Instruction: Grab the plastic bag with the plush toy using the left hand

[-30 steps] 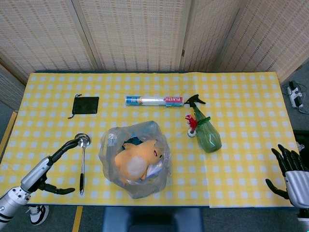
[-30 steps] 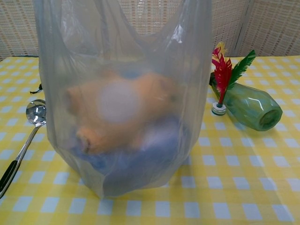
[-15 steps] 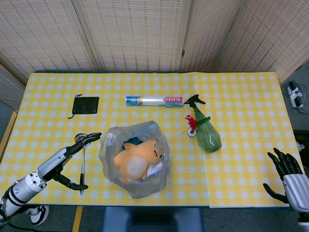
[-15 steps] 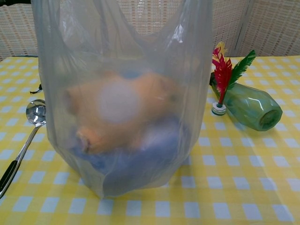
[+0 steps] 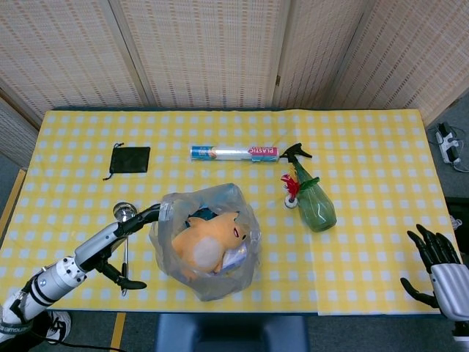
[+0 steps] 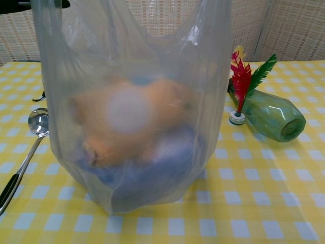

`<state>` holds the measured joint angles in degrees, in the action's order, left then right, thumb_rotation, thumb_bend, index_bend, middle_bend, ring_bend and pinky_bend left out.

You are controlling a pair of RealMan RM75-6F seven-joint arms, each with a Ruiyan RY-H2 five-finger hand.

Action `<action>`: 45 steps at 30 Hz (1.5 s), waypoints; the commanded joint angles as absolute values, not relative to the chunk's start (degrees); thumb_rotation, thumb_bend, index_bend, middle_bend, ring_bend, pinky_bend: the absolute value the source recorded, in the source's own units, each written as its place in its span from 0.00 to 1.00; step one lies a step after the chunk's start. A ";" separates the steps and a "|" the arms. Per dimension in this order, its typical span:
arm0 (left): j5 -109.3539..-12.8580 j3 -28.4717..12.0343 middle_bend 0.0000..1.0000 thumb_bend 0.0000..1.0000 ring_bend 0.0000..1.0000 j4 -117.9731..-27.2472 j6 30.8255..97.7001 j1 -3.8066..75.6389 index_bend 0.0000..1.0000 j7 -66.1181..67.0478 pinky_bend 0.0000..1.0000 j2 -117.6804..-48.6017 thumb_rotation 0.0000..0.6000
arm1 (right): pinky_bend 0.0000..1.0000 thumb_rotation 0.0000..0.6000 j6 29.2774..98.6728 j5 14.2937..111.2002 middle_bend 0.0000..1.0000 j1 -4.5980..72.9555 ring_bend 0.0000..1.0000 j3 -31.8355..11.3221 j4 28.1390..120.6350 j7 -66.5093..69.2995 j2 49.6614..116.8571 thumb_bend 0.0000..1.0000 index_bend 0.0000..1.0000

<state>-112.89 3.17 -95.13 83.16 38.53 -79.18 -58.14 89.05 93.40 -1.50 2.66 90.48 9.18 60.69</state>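
Observation:
A clear plastic bag (image 5: 207,246) (image 6: 134,101) stands upright near the table's front edge with an orange plush toy (image 5: 205,246) (image 6: 127,119) inside. My left hand (image 5: 121,246) is open just left of the bag. Its upper fingertips (image 5: 152,211) reach the bag's left rim, and a lower finger points at the bag's base. In the chest view dark fingertips (image 6: 20,5) show at the top left by the bag's edge. My right hand (image 5: 434,264) hangs open off the table's front right corner.
A metal spoon (image 5: 124,249) (image 6: 23,157) lies left of the bag, under my left hand. Right of the bag lie a green spray bottle (image 5: 314,202) (image 6: 266,117) and a red feathered shuttlecock (image 5: 291,187) (image 6: 240,86). Behind are a plastic roll (image 5: 234,152) and a black pouch (image 5: 130,159).
My left hand has moved right across the spoon towards the bag, and its fingertips have reached the bag's left rim. The right hand has barely shifted.

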 commanded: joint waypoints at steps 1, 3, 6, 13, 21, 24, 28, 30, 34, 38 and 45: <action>-113.26 3.49 0.03 0.09 0.06 -94.75 82.23 39.82 0.00 -79.72 0.14 -59.20 1.00 | 0.00 1.00 89.09 93.37 0.00 -1.54 0.00 2.63 90.43 9.27 60.67 0.31 0.00; -113.27 3.63 0.03 0.09 0.07 -94.57 81.48 40.79 0.00 -80.14 0.15 -59.94 1.00 | 0.00 1.00 89.15 93.36 0.00 -1.58 0.00 2.60 90.36 9.40 60.64 0.31 0.00; -113.11 3.81 0.04 0.09 0.08 -94.15 80.31 42.07 0.00 -80.22 0.16 -60.98 1.00 | 0.00 1.00 89.08 93.20 0.00 -1.62 0.00 2.57 90.25 9.55 60.60 0.31 0.00; -114.20 4.90 0.05 0.09 0.09 -93.04 77.25 45.60 0.00 -80.72 0.17 -62.35 1.00 | 0.00 1.00 88.97 92.84 0.00 -1.75 0.00 2.51 89.93 10.15 60.54 0.31 0.00; -114.57 4.88 0.08 0.09 0.12 -89.62 76.41 50.47 0.00 -86.40 0.19 -66.09 1.00 | 0.00 1.00 88.80 92.54 0.00 -1.99 0.00 2.62 90.08 10.84 60.49 0.31 0.00; -114.75 5.06 0.09 0.09 0.13 -88.51 76.48 52.21 0.00 -89.02 0.20 -66.77 1.00 | 0.00 1.00 88.26 92.21 0.00 -1.84 0.00 2.56 90.12 10.71 60.53 0.31 0.00; -114.61 4.97 0.12 0.09 0.15 -86.91 76.96 54.03 0.00 -91.14 0.22 -67.83 1.00 | 0.00 1.00 88.07 92.18 0.00 -1.73 0.00 2.48 90.05 10.79 60.53 0.31 0.00; -113.76 4.53 0.15 0.09 0.18 -86.15 76.95 54.39 0.00 -90.09 0.25 -69.00 1.00 | 0.00 1.00 88.09 92.07 0.00 -1.75 0.00 2.41 89.99 10.98 60.51 0.31 0.00; -112.82 4.50 0.19 0.09 0.21 -85.33 75.64 55.75 0.00 -89.39 0.27 -70.34 1.00 | 0.00 1.00 88.09 92.07 0.00 -1.76 0.00 2.37 89.92 11.17 60.48 0.31 0.00; -112.42 4.74 0.23 0.09 0.24 -84.51 75.57 56.86 0.00 -90.36 0.30 -71.40 1.00 | 0.00 1.00 87.88 91.97 0.00 -1.69 0.00 2.35 89.82 11.51 60.39 0.31 0.00; -112.34 5.52 0.27 0.09 0.23 -83.90 76.21 57.77 0.04 -89.50 0.29 -72.67 1.00 | 0.00 1.00 87.68 91.60 0.00 -1.68 0.00 2.20 89.62 11.90 60.30 0.31 0.00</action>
